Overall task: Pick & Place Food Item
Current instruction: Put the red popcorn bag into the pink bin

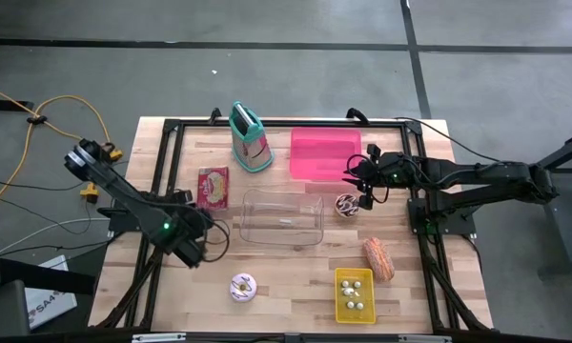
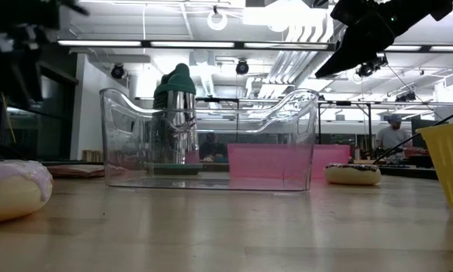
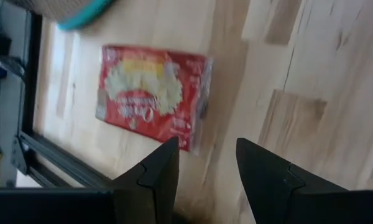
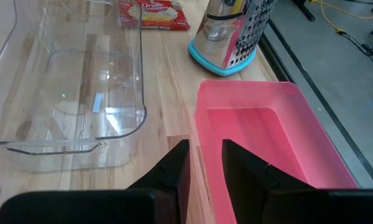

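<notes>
Even overhead light; ceiling strip lights [image 2: 189, 44] glared upper frame in low view; left wrist view was motion-blurred.

Wood table [image 1: 296, 262] matt; bin [image 1: 282, 215] clear glossy plastic; grater [image 4: 233, 28] shiny metal.

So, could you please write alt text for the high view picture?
A clear plastic bin sits mid-table between two dark robot arms, the left gripper low, the right gripper by a pink tray. Around lie a red popcorn packet, doughnuts and a grater.
</notes>
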`<state>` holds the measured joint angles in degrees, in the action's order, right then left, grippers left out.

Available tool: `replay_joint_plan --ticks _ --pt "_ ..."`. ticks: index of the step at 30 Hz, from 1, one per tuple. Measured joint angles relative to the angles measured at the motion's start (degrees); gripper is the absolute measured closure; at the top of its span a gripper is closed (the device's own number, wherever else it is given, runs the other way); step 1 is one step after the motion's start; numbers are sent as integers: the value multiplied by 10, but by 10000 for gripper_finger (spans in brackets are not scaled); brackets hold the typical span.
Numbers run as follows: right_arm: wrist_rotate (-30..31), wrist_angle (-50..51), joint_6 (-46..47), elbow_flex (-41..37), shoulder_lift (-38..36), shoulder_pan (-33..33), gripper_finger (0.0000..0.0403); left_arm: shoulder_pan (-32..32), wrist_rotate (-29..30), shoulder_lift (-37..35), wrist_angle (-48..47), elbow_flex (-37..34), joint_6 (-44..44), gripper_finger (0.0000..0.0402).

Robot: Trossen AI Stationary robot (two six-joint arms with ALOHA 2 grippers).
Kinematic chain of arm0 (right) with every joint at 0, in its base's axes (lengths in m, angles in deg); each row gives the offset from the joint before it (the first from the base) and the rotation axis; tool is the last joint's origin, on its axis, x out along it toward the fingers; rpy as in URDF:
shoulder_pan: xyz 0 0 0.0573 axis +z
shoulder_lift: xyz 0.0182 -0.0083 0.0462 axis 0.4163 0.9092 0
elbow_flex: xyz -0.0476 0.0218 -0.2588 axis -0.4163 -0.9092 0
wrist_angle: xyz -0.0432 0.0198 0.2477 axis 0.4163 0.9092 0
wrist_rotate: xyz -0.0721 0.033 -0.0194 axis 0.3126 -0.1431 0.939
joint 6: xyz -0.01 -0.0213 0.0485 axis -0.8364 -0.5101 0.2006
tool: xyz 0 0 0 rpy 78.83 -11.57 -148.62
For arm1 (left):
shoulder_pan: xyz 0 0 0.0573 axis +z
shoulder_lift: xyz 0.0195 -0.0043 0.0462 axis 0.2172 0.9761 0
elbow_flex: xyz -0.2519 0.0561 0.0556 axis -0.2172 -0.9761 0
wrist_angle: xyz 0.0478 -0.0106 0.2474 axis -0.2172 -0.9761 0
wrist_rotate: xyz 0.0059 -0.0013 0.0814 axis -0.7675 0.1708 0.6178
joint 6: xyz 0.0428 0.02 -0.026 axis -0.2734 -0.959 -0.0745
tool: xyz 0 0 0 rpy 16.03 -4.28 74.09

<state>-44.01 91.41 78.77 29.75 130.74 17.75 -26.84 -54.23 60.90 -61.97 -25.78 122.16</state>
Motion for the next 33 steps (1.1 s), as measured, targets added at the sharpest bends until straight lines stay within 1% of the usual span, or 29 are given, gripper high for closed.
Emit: replay_joint_plan --ticks 3,7,11,17,20,24,29,33 --pt "0 0 0 0 0 0 321 -25 5 12 29 -32 28 249" --pt "0 0 0 0 0 0 321 -73 41 13 70 -79 64 249" --pt "0 0 0 0 0 0 321 -109 71 14 93 -111 87 249" --pt "0 0 0 0 0 0 321 -134 75 15 127 -149 111 249" --pt "0 0 0 0 0 0 321 -137 74 15 147 -167 116 249" --pt "0 0 0 0 0 0 321 -126 73 15 169 -179 113 249" --pt "0 0 0 0 0 0 321 -92 72 17 202 -193 73 249" --pt "0 0 0 0 0 0 321 -59 57 27 228 -198 34 249"
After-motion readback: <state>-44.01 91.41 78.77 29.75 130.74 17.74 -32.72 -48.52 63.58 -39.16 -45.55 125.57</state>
